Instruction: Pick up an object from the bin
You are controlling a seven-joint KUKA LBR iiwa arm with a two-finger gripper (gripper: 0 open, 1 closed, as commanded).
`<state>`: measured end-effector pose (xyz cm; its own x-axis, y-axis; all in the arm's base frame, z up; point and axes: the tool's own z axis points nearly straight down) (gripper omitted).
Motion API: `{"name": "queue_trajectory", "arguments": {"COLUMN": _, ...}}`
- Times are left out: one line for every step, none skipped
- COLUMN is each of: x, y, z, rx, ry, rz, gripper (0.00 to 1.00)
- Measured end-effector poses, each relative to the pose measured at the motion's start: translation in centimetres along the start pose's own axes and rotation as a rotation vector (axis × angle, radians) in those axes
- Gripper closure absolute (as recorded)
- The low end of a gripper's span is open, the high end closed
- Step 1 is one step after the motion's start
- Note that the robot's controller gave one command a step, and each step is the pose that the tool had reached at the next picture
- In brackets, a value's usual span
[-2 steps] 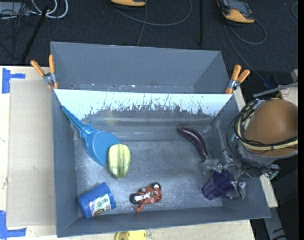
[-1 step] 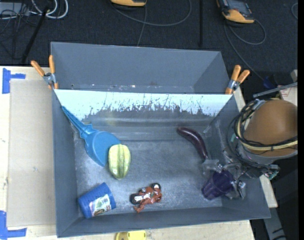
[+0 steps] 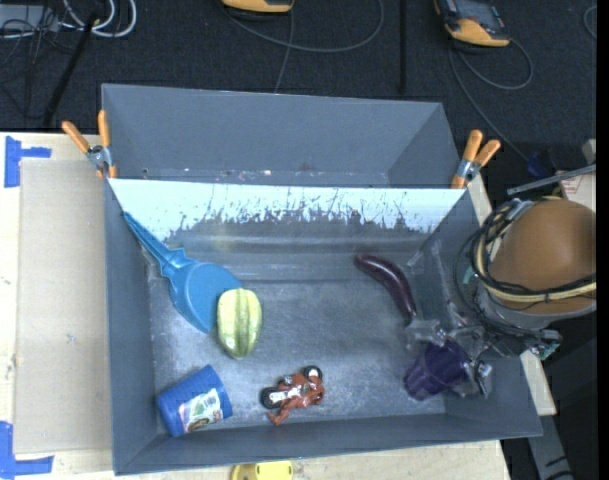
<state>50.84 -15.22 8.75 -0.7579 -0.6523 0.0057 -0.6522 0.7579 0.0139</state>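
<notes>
No legible lettering, even on the label of the blue can (image 3: 193, 401).

In the bin (image 3: 284, 138), can (image 3: 193, 401) lies left of figurine (image 3: 294, 392).

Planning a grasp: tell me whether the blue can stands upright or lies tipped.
Tipped. The blue can lies on its side in the lower-left corner of the bin, label facing up.
</notes>
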Motion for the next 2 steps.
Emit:
{"name": "queue_trajectory", "arguments": {"x": 0.1, "y": 0.1, "z": -1.7, "rx": 0.005, "ry": -0.005, "rz": -0.003, "gripper": 1.0}}
{"name": "queue_trajectory", "arguments": {"x": 0.1, "y": -0.1, "z": -3.4, "rx": 0.012, "ry": -0.006, "rz": 0.0, "gripper": 1.0}}
